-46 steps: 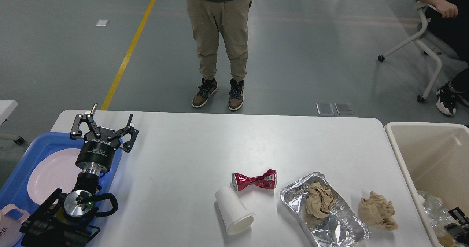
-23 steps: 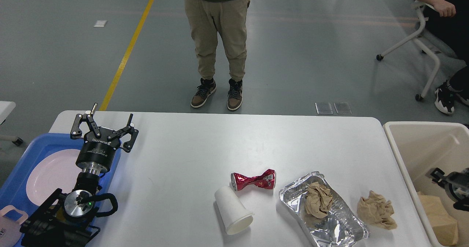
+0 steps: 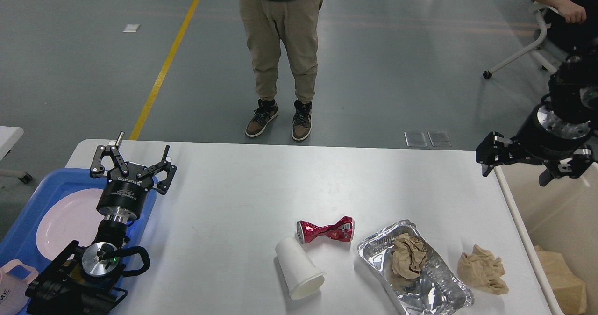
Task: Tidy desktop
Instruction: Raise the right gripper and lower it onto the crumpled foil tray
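a wide white counter (image 3: 243,198) with rounded corners and a smooth matte top is seen filling the lower half of the view, a blue tray (image 3: 28,212) against its left end and a beige bin (image 3: 518,217) against its right end. toward the near middle of the counter a white paper cup (image 3: 299,268) is laid on its side, mouth toward the near edge, with a crushed red can (image 3: 325,230) just behind it. beside them a crumpled foil tray (image 3: 416,270) is found, a ball of brown paper (image 3: 407,256) held inside it, and a second brown paper wad (image 3: 482,269) is set just to its right on the bare counter. a pale pink plate (image 3: 60,224) is seen in the blue tray, and a pink mug (image 3: 14,289) at the lower left corner is cut off by the frame.

the left pincer (image 3: 138,152) is held over the counter's left end beside the blue tray, its fingers spread wide with nothing between them. the right pincer (image 3: 518,170) is seen above the far rim of the bin, fingers parted and empty.

against half a second ago, the right arm has been raised out of the bin, where it was low at the right edge, and is now up by the bin's far corner. the left arm has not been moved. the cup, can, foil tray and paper wads are found where they were. a brown paper bag (image 3: 563,277) is still seen lying inside the bin. a person in khaki trousers (image 3: 280,39) is stood beyond the counter as before.
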Motion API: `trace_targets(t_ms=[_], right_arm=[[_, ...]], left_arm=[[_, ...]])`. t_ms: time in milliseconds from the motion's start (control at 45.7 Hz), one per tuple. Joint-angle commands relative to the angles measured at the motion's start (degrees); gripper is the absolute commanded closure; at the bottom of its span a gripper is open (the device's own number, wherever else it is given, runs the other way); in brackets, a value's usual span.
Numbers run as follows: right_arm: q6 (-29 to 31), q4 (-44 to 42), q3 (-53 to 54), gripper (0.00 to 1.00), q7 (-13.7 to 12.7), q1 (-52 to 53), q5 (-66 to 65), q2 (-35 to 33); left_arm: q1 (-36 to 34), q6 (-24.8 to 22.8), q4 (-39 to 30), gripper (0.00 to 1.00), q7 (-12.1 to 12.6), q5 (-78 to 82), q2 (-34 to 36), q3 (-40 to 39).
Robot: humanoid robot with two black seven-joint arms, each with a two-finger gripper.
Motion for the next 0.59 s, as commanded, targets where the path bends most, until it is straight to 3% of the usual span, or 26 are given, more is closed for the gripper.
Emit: trace_targets(t_ms=[0,306,394,569], right_arm=[[4.4,6.8,0.1,0.00,0.0,9.4,0.2,1.9],[1.5,23.4,1.7,0.00,0.5,19.6,0.3,8.2],[-1.4,25.0,1.9,0.00,0.5,19.9,0.3,8.2],[-1.7,25.0,2.6,0.00,0.9,19.0,1.3,7.4]], left_arm=[[0.0,0.0,-0.1,0.04,-0.1,0.0,0.0,0.0],[0.0,0.0,0.0,0.04,-0.1,0.0,0.0,0.0],[0.0,0.0,0.0,0.04,-0.1,0.0,0.0,0.0],[0.0,0.0,-0.1,0.04,-0.1,0.0,0.0,0.0]])
